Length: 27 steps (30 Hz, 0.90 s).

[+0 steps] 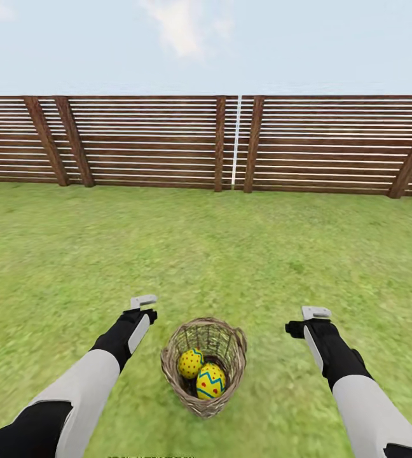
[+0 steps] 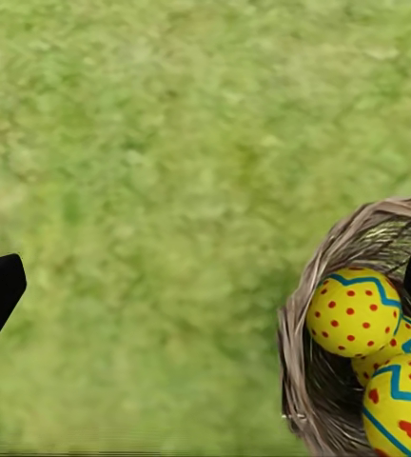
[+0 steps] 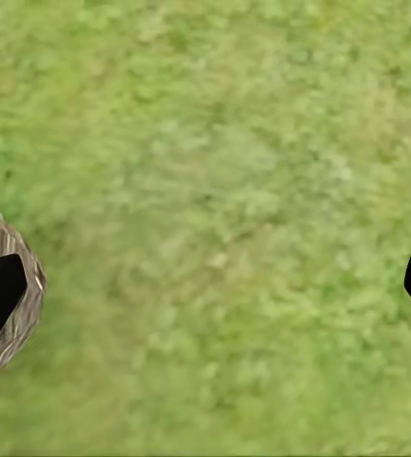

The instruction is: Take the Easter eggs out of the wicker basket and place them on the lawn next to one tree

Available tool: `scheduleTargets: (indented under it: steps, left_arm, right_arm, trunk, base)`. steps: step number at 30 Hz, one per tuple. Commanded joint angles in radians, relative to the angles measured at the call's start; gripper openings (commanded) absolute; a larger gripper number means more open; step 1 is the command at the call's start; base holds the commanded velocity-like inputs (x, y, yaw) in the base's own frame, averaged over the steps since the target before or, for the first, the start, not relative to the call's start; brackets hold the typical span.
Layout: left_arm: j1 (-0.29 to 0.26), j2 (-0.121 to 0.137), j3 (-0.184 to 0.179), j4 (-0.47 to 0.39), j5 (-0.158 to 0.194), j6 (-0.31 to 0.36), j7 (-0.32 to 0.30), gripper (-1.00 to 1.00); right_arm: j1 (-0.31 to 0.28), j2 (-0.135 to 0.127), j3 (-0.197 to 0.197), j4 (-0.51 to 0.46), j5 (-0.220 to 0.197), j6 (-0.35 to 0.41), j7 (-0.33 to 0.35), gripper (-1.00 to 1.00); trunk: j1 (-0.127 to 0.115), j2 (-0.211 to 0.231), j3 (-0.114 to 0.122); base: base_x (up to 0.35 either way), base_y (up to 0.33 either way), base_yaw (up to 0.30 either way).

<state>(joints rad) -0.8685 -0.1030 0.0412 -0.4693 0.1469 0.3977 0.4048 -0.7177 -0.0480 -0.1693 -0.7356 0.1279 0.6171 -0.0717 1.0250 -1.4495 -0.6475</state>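
Basket [image 1: 204, 367] sat on the grass [image 1: 168, 254] between both arms with eggs [image 1: 210, 381] inside, left gripper [image 1: 144, 301] and right gripper [image 1: 315, 313] wide open and empty, flanking it, probably staged so either could reach in.

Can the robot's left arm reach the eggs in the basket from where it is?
Probably yes. The left tool hangs open beside the wicker basket, which has no lid, and the eggs lie uncovered inside. Only the basket's rim stands between them.
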Motion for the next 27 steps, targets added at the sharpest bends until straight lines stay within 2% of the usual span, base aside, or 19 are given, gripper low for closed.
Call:
scheduleTargets:
  steps: [1,13,23,27]
  left_arm:
    - [-0.001,-0.001,0.003,-0.001,0.008,0.003,0.005,1.0]
    - [0.0,-0.012,0.003,0.003,0.008,0.004,0.004,1.0]
    - [0.0,-0.015,0.003,0.004,0.008,0.004,0.003,1.0]
    - [0.0,-0.03,0.001,0.024,0.009,0.016,-0.001,1.0]
  right_arm:
    - [0.0,0.0,-0.001,-0.001,0.01,0.006,0.004,1.0]
    - [0.0,0.002,-0.001,-0.001,0.011,0.005,0.003,1.0]
    - [0.0,0.001,-0.001,-0.002,0.011,0.004,0.004,1.0]
    - [0.0,0.0,-0.001,0.001,0.009,0.005,0.006,1.0]
  trunk:
    - [0.0,-0.001,-0.002]
    - [0.0,-0.001,-0.008]
    - [0.0,-0.001,-0.009]
    - [0.0,-0.001,-0.009]
  base:
    - [0.001,-0.291,0.258]
    - [0.0,-0.298,0.23]
    - [0.0,-0.036,0.014]
    - [0.0,0.0,0.0]
